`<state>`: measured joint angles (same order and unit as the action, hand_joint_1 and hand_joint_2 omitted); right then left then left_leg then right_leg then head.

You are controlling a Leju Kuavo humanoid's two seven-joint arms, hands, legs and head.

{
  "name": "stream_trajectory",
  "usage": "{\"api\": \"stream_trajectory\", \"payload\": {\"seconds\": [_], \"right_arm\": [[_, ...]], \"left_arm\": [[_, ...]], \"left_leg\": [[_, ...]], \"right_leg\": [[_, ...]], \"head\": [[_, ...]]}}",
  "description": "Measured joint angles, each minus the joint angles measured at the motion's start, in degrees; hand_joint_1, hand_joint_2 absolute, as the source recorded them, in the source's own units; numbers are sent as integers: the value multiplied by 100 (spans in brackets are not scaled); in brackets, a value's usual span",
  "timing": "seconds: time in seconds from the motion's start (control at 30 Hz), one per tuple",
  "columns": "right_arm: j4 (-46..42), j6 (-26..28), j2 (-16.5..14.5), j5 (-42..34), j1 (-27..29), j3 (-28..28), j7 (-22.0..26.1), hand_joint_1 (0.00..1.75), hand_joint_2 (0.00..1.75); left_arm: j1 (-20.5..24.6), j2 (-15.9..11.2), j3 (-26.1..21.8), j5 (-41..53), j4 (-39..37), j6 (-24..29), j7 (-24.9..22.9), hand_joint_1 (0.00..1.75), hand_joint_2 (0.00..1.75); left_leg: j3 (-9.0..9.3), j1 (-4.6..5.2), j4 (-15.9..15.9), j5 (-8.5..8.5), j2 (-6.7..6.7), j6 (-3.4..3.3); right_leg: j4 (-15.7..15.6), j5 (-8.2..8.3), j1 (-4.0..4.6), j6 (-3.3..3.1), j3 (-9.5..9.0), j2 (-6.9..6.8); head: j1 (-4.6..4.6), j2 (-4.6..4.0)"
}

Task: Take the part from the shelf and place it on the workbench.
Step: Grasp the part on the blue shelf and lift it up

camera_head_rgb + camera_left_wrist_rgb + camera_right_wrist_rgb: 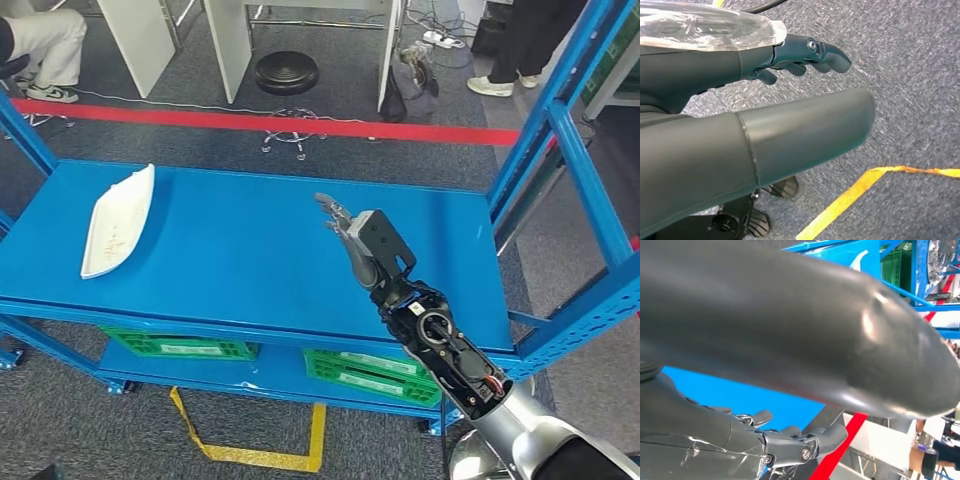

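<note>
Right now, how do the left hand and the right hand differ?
The right hand is raised over the blue shelf, fingers stretched toward the white part; the left hand hangs low over grey carpet beside a yellow floor line. The right hand has blue shelf surface behind its fingers; the left hand has only floor. Shared: both hold nothing, with fingers extended.
</note>
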<state>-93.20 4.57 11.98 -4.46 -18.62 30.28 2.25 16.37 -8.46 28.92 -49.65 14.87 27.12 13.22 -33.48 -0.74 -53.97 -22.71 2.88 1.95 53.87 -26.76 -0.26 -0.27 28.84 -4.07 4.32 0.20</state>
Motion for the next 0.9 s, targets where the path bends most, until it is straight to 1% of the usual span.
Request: {"api": "stream_trajectory", "payload": {"seconds": [0.03,0.07,0.1,0.13,0.17,0.2,0.23,0.27,0.3,0.33,0.37,0.4,0.43,0.47,0.5,0.53,0.57,0.6,0.63,0.67,0.7,0.73,0.77,0.8,0.83,0.87,0.9], "right_arm": [[-2,-2,0,-1,-5,1,-2,0,0],[-4,-3,0,-1,-9,2,-4,0,0],[-9,-5,0,-2,-10,2,-8,0,0],[-15,-7,0,-2,-9,2,-10,0,0],[-25,-7,0,-2,-10,0,-13,0,0],[-32,-7,1,-2,-9,-2,-14,0,0],[-37,-7,1,-2,-4,-3,-15,0,0],[-39,-7,2,-2,6,-4,-18,0,0],[-39,-7,2,-2,19,-6,-20,0,0],[-39,-7,2,-2,31,-6,-21,0,0],[-39,-7,2,-2,38,-6,-22,0,0],[-39,-8,2,-2,37,-6,-22,0,0],[-39,-8,2,-2,32,-7,-21,0,0],[-39,-8,2,-2,24,-7,-21,0,0],[-39,-8,2,-4,15,-6,-21,0,0],[-39,-9,2,-6,11,-5,-21,0,0],[-39,-11,2,-9,8,-4,-21,0,0],[-40,-14,2,-11,3,-2,-21,0,0],[-40,-18,1,-12,-4,-1,-21,0,0],[-41,-21,1,-13,-14,-1,-20,0,0],[-42,-23,0,-13,-23,-2,-19,0,0],[-42,-26,0,-14,-27,-2,-19,0,0],[-42,-28,0,-14,-27,-1,-18,0,0],[-41,-31,0,-15,-24,3,-20,0,0],[-40,-33,0,-15,-22,9,-21,0,0],[-39,-32,0,-15,-21,13,-21,0,0],[-39,-32,0,-15,-20,15,-21,0,0]], "left_arm": [[-1,3,0,5,0,-7,-3,0,0],[-2,0,0,11,0,-23,-12,0,0],[-5,-1,0,16,0,-43,-25,0,0],[-5,-3,0,21,-1,-66,-38,0,0],[-3,-6,0,25,0,-86,-48,0,0],[-1,-7,0,27,-1,-97,-54,0,0],[2,-7,0,28,-1,-105,-58,0,0],[2,-7,0,29,-1,-108,-62,0,0],[-1,-7,0,28,-1,-108,-66,0,0],[-4,-6,0,27,-1,-109,-70,0,0],[-7,-3,0,26,-1,-110,-70,0,0],[-8,0,0,24,-1,-112,-70,0,0],[-8,4,0,22,-1,-113,-70,0,0],[-5,10,0,21,-1,-114,-70,0,0],[-1,11,0,19,-1,-114,-70,0,0],[-1,11,0,18,-1,-114,-70,0,0],[-5,10,0,15,-1,-114,-70,0,0],[-13,7,0,14,-1,-113,-70,0,0],[-22,7,0,15,-1,-112,-70,0,0],[-25,8,0,16,-1,-110,-70,0,0],[-20,8,0,19,-1,-109,-69,0,0],[-14,9,0,21,-1,-109,-69,0,0],[-8,11,0,22,-1,-109,-68,0,0],[-8,15,0,23,-1,-109,-68,0,0],[-13,19,0,24,-1,-109,-68,0,0],[-17,22,0,24,-1,-109,-68,0,0],[-20,20,0,24,-1,-109,-68,0,0]], "left_leg": [[-5,20,-9,-10,-14,-41],[-8,26,4,-7,-63,-76],[-2,17,5,-9,-111,-109],[8,7,14,-9,-157,-143],[19,-6,24,-5,-198,-177],[28,-12,29,-4,-235,-202],[30,-8,28,-7,-282,-222],[31,0,28,-7,-336,-235],[34,7,26,-9,-398,-241],[38,13,25,-11,-466,-243],[49,16,24,-13,-535,-241],[63,16,23,-17,-599,-237],[76,16,22,-21,-654,-230],[73,24,13,-25,-712,-210],[55,19,5,-23,-763,-184],[27,10,0,-14,-814,-150],[-2,2,0,3,-874,-106],[-21,-16,4,11,-905,-70],[-45,-15,-30,-12,-859,-38],[-109,-9,-156,-93,-758,-13],[-232,-4,-413,-239,-623,6],[-417,1,-789,-426,-487,24],[-634,-1,-1220,-611,-414,42],[-817,-6,-1577,-730,-377,56],[-912,-9,-1746,-745,-357,63],[-879,-12,-1673,-651,-339,63],[-721,-12,-1363,-471,-311,55]], "right_leg": [[-5,-12,12,29,-11,-35],[-3,-27,12,59,-28,-74],[7,-56,-3,92,-31,-67],[75,-125,-15,120,-12,-7],[253,-248,-27,142,63,90],[557,-419,-36,155,203,215],[996,-623,-34,159,408,309],[1455,-796,-33,159,634,356],[1796,-884,-31,154,815,379],[1932,-858,-31,144,908,390],[1787,-702,-31,128,867,398],[1438,-468,-32,107,726,428],[1027,-227,-32,85,551,487],[616,-50,-40,61,374,608],[336,42,-41,47,247,711],[185,67,-36,36,180,784],[105,59,-30,22,142,813],[83,68,-33,1,122,763],[58,86,-39,-28,108,705],[32,103,-49,-61,92,645],[9,115,-56,-90,78,581],[6,115,-43,-105,76,516],[6,111,-35,-117,80,453],[7,107,-28,-121,81,385],[7,102,-25,-123,82,321],[8,95,-23,-122,79,261],[8,86,-23,-115,69,205]], "head": [[4,0],[9,0],[14,0],[23,0],[30,0],[41,0],[53,0],[62,0],[69,0],[73,0],[75,0],[79,0],[85,0],[79,0],[75,0],[70,0],[63,0],[64,0],[62,0],[49,0],[34,0],[22,0],[9,0],[5,0],[3,0],[1,0],[-1,0]]}}
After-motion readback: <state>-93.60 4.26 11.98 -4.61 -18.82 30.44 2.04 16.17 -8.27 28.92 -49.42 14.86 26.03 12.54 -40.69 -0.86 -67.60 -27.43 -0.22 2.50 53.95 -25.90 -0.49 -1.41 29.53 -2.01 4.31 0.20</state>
